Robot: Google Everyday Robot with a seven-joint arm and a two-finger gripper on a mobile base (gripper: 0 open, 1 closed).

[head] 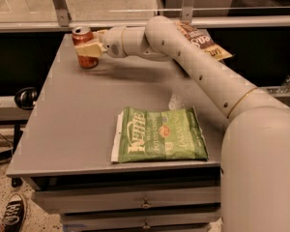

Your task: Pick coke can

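The coke can [83,36], red-orange with a silver top, stands upright at the far left corner of the grey table [72,124]. My gripper [88,49] reaches in from the right at the end of the long white arm [198,62]. Its pale fingers [91,48] wrap the can's middle, one crossing the front, and look shut on it. The can's base sits at or just above the table top.
A green chip bag [159,140] lies flat near the table's front edge. A brown chip bag [203,41] lies at the back right, partly behind the arm. A glass railing runs behind the table. A shoe [12,215] shows on the floor at lower left.
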